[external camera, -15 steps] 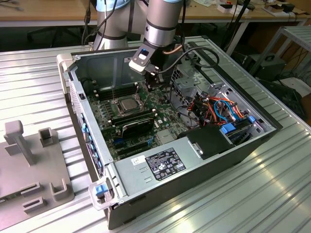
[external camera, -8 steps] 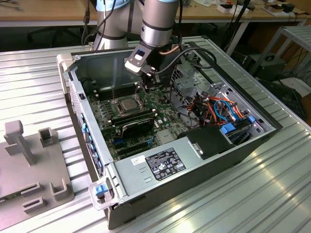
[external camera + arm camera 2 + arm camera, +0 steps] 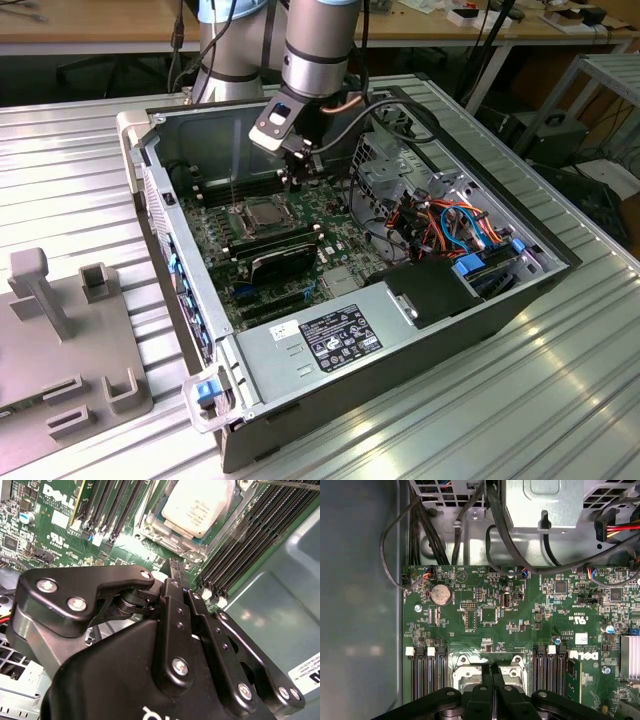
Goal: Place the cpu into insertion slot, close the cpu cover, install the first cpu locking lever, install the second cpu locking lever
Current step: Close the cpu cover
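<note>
**Cpu seated, claw clenched just above the slot's edge**

The cpu is lying flat in the insertion slot, silvery top facing up and sides squared to the rim, so the placing step looks done. A grey metal frame is bordering the chip. It may be the cpu cover lying down over it, though the second wrist view cuts off too much of it to be sure. In the exterior view a thin metal rod is standing up at about nine o'clock of the slot rather than lying latched, so I judge the locking is not yet done.

The claw is clenched, fingers pressed together with nothing between them. In both wrist views its tip is hanging over the near edge of the slot, not over the chip. Narrowed like this, it makes a slim tool suited to pushing thin parts rather than gripping them. In the exterior view the cpu is sitting at about seven o'clock of the claw.

Long black memory slots are flanking the slot on two opposite sides of the green circuit board, leaving only a narrow lane for the arm to work in. The board is lying inside the open computer case, and the case is resting on the ribbed tabletop.
</note>
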Available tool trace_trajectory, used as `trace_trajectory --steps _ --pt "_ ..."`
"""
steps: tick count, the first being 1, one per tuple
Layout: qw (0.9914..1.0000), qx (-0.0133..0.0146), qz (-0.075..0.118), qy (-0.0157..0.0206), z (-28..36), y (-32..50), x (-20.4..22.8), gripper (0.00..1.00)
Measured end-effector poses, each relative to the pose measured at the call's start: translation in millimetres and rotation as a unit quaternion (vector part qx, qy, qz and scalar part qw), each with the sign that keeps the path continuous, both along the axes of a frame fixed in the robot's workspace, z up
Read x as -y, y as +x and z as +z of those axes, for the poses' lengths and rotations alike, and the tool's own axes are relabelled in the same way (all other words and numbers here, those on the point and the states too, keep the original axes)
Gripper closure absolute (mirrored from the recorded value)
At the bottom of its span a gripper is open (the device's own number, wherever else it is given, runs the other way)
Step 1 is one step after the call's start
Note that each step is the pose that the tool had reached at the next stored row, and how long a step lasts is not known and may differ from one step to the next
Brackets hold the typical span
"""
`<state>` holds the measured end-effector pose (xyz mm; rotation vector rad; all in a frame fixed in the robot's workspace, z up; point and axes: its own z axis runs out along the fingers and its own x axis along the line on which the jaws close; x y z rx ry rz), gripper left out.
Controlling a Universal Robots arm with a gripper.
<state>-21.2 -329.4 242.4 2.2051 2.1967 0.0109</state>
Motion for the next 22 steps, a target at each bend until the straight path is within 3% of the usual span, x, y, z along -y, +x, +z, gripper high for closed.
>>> trace_trajectory --steps 22 --pt "1.00000 -0.0001 0.000 0.0000 -0.2 -6.3 0.0 0.89"
